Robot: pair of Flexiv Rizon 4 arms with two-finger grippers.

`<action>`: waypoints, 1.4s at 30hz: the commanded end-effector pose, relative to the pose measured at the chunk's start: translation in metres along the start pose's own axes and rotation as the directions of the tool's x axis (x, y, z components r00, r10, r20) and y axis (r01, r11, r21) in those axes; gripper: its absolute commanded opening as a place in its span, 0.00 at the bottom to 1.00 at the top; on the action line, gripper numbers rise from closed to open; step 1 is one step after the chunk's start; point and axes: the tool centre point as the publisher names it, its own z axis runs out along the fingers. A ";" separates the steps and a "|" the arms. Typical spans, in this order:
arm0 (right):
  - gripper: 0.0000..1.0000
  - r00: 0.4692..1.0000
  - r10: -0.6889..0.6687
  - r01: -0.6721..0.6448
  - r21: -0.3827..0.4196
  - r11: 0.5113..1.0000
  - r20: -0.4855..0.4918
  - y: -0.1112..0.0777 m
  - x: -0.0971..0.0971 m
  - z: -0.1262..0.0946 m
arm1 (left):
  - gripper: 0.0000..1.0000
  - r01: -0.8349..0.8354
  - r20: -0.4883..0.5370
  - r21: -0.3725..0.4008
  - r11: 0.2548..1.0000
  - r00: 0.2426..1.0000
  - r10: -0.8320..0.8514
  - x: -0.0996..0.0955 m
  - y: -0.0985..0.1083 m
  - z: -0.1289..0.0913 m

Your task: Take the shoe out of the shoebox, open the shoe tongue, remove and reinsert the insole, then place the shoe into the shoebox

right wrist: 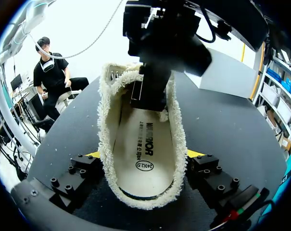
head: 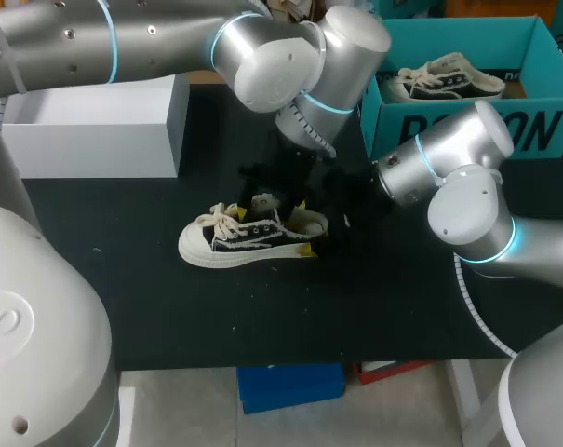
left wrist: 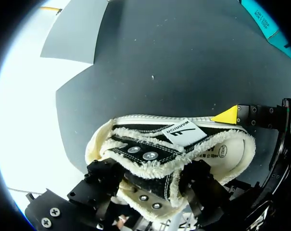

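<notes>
While the right fingers (right wrist: 208,174) clamp the heel of a black-and-cream shoe (head: 248,237) from 2 sides, the left fingers (left wrist: 104,180) are still open, closing around its tongue. It sits upright on the black tabletop (head: 169,298), outside the teal shoebox (head: 467,135), where 1 other shoe (head: 449,79) lies. A white box (head: 95,130) stands well apart.

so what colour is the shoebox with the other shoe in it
The shoebox is teal, clearest in the head view.
</notes>
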 end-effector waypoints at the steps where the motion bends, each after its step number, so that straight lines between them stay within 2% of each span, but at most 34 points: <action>1: 0.00 1.000 0.002 -0.002 0.001 1.000 0.000 -0.005 0.000 0.009 | 0.16 -0.006 0.005 -0.004 1.000 1.000 0.006 0.003 -0.002 0.000; 2: 0.00 1.000 0.002 -0.002 0.001 1.000 0.000 -0.005 0.000 0.009 | 0.05 -0.008 0.004 -0.004 1.000 1.000 0.008 0.003 -0.002 0.000; 3: 0.00 1.000 0.002 -0.002 0.001 1.000 0.000 -0.005 0.000 0.009 | 0.00 -0.009 0.004 -0.004 1.000 1.000 0.009 0.003 -0.002 -0.001; 8: 0.00 1.000 0.002 -0.002 0.001 1.000 0.000 -0.005 0.000 0.009 | 0.00 -0.014 -0.016 -0.026 1.000 1.000 0.014 0.002 -0.001 -0.001; 18: 0.00 1.000 0.002 -0.002 0.001 1.000 0.000 -0.005 0.000 0.009 | 0.00 -0.007 -0.053 -0.019 1.000 0.999 0.006 -0.008 -0.001 -0.013; 26: 0.00 1.000 0.002 -0.002 0.001 1.000 0.000 -0.005 0.000 0.009 | 0.00 -0.006 -0.144 -0.031 1.000 0.990 0.002 -0.022 -0.001 -0.025; 32: 0.00 1.000 0.002 -0.002 0.001 1.000 0.000 -0.005 0.000 0.009 | 0.00 0.003 -0.204 -0.006 1.000 0.979 -0.004 -0.034 -0.002 -0.030; 42: 0.00 1.000 0.002 -0.002 0.001 1.000 0.000 -0.005 0.000 0.009 | 0.00 -0.036 -0.307 0.029 0.999 0.951 0.043 -0.051 0.001 -0.026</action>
